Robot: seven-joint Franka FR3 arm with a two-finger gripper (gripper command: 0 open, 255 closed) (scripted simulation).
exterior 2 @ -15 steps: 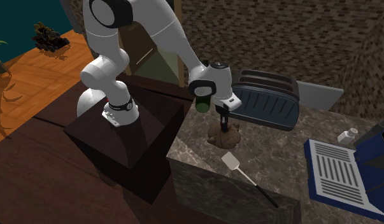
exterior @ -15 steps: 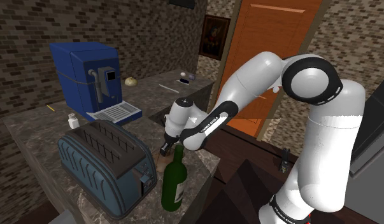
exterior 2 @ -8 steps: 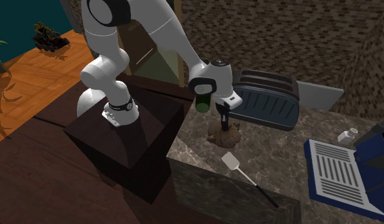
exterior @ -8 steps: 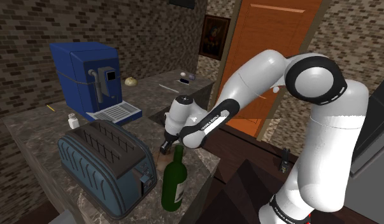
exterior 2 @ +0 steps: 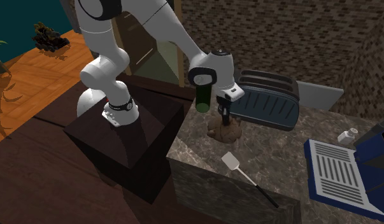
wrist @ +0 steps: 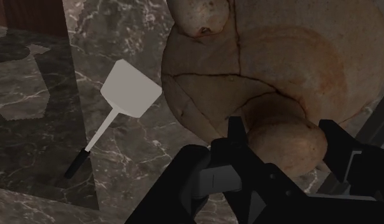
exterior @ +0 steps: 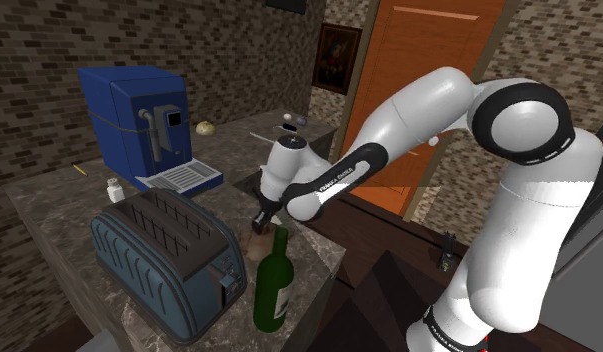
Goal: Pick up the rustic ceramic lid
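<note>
The lid (wrist: 273, 70) was a mottled tan-brown with rusty blotches and dark crack lines, gripper (wrist: 286, 137) all black. Counter (wrist: 133, 159) was dark marble with pale veins, spatula (wrist: 130, 89) whitish with a black handle, toaster (exterior: 159, 252) slate blue, wine bottle (exterior: 274, 290) green, coffee machine (exterior: 124, 110) bright blue

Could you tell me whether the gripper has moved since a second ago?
Yes. The gripper has risen slightly against the toaster behind it, clasping the brown lid by its knob.
</note>
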